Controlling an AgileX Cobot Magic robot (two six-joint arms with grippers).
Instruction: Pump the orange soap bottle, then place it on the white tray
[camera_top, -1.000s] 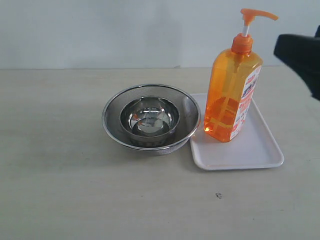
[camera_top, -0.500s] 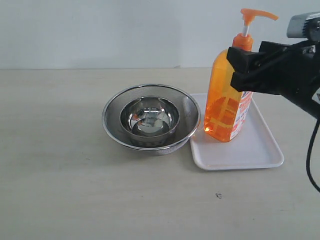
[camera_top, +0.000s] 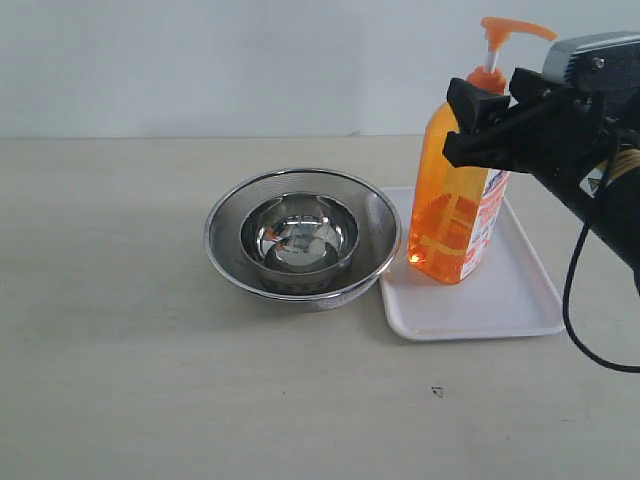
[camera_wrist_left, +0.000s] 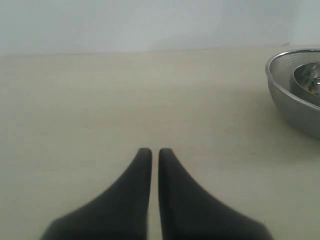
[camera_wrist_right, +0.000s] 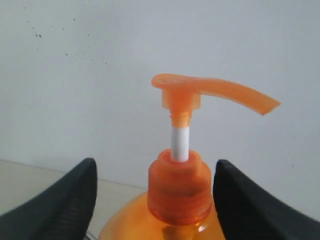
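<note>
The orange soap bottle (camera_top: 455, 205) stands upright on the white tray (camera_top: 510, 300), near the tray's left end. Its pump head (camera_wrist_right: 200, 92) is up on the white stem. My right gripper (camera_top: 462, 125) is open at the bottle's shoulder. In the right wrist view, the right gripper (camera_wrist_right: 155, 172) has one black finger on each side of the orange collar. A gap shows on both sides, and nothing is gripped. My left gripper (camera_wrist_left: 151, 151) is shut and empty, low over bare tabletop, and does not show in the exterior view.
Two nested steel bowls (camera_top: 300, 240) sit on the table, touching or nearly touching the tray's left edge. The outer bowl (camera_wrist_left: 295, 95) also shows in the left wrist view. A pale wall stands behind the table. My right arm's cable (camera_top: 575, 320) hangs beside the tray.
My right gripper has come in from the right edge of the view and now straddles the bottle's neck. The bottle, tray and bowls have not moved.
</note>
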